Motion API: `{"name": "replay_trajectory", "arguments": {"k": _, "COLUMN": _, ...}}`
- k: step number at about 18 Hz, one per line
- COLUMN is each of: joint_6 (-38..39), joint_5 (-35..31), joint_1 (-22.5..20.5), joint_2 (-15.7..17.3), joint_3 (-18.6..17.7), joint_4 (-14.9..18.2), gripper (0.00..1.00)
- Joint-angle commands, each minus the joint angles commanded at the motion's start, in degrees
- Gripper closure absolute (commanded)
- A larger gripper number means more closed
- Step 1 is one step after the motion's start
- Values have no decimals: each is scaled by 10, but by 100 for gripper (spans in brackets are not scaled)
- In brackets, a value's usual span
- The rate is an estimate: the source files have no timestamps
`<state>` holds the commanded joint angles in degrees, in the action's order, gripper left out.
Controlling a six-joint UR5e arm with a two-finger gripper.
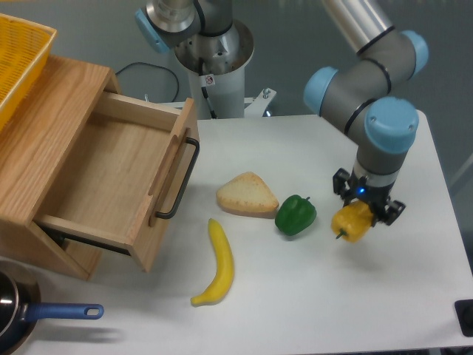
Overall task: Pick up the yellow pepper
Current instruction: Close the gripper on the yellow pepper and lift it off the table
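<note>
The yellow pepper (351, 222) is small, glossy and lumpy, with its short stem pointing down-left. My gripper (363, 213) is shut on it from above and holds it lifted off the white table (414, 296), to the right of the green pepper (295, 214). The black fingers (393, 211) show on either side of the fruit. The upper part of the yellow pepper is hidden by the gripper.
A bread slice (246, 194) lies left of the green pepper, and a banana (218, 264) lies in front of it. A wooden box with an open drawer (118, 177) fills the left side, with a yellow basket (18, 55) on top. A blue-handled pan (44, 314) sits at the bottom left.
</note>
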<state>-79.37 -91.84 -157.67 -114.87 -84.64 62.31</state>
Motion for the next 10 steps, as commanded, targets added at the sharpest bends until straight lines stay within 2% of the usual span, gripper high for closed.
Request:
{"name": "replay_trajectory", "arguments": {"k": 7, "joint_6": -41, "joint_5": -1, "joint_1": -29, "joint_2": 20, "joint_3": 17, "joint_4": 33, "gripper": 83}}
{"name": "replay_trajectory", "arguments": {"k": 10, "joint_6": -41, "joint_5": 0, "joint_1": -29, "joint_2": 22, "joint_3": 17, "joint_4": 34, "gripper": 83}}
